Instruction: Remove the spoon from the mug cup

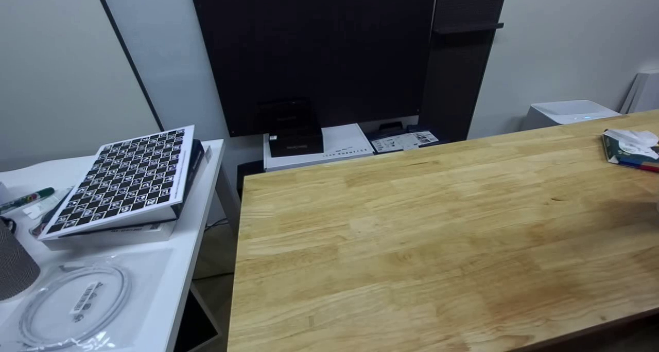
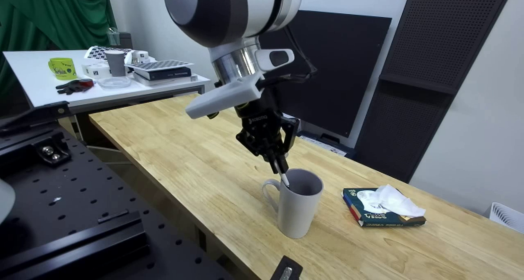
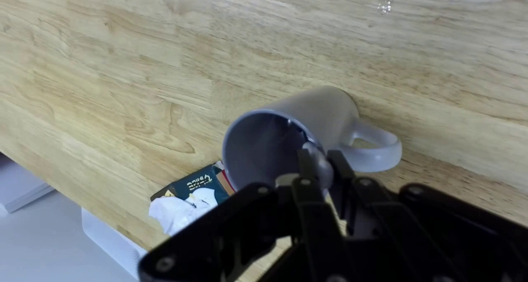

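- Spoon (image 3: 320, 163) aslant, lower end in the mouth of the grey mug (image 2: 298, 214), on the handle side. How deep it reaches, cannot tell.
- Gripper (image 2: 280, 166) clenched on the spoon, one finger to each side in the wrist view, tips close by the mug's rim.
- Mug upright on the wooden tabletop (image 2: 176, 149), between the long edge along the black bench (image 2: 106, 173) and the long edge facing the dark panel (image 2: 348, 67). Handle turned away from the green box (image 2: 370, 216).
- Green box lying flat, near the tabletop's panel-side edge, apart from the mug. Crumpled white tissue (image 2: 399, 202) on its top; red and blue along one side. Shows in both exterior views.
- White table (image 2: 32, 65) just past the tabletop's short end. On it, in an exterior view: yellow-green mug (image 2: 63, 68), grey cup (image 2: 116, 63), dark glove-like thing (image 2: 75, 86), partly red.
- Checkered board (image 1: 126, 174) on the same table, tilted, in both exterior views.
- Coil of pale cable (image 1: 124, 290) lying near that board, in an exterior view.
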{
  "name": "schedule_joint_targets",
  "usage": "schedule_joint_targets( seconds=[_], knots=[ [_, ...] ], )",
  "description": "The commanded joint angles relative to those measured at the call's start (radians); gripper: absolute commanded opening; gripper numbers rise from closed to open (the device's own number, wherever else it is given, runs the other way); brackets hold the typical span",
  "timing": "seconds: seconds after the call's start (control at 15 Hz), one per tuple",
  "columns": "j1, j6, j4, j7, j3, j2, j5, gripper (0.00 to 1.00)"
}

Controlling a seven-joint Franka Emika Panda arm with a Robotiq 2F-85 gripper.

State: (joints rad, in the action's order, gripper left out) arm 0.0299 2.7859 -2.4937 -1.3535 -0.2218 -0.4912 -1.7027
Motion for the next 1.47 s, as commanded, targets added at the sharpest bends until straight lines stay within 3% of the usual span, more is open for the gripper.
schedule_joint_targets(
  seconds=[0.0,0.47,1.07,1.13,1.4],
  knots=[
    [0.015,-0.020,0.006,0.149,-0.016,0.031,0.173,0.03],
    [0.032,-0.112,0.027,0.441,0.002,0.141,0.501,0.03],
    [0.059,-0.317,0.085,0.978,0.067,0.331,1.013,0.03],
    [0.056,-0.318,0.087,1.010,0.064,0.362,1.038,0.03],
    [0.035,-0.200,0.056,0.884,0.056,0.498,0.852,0.03]
  ],
)
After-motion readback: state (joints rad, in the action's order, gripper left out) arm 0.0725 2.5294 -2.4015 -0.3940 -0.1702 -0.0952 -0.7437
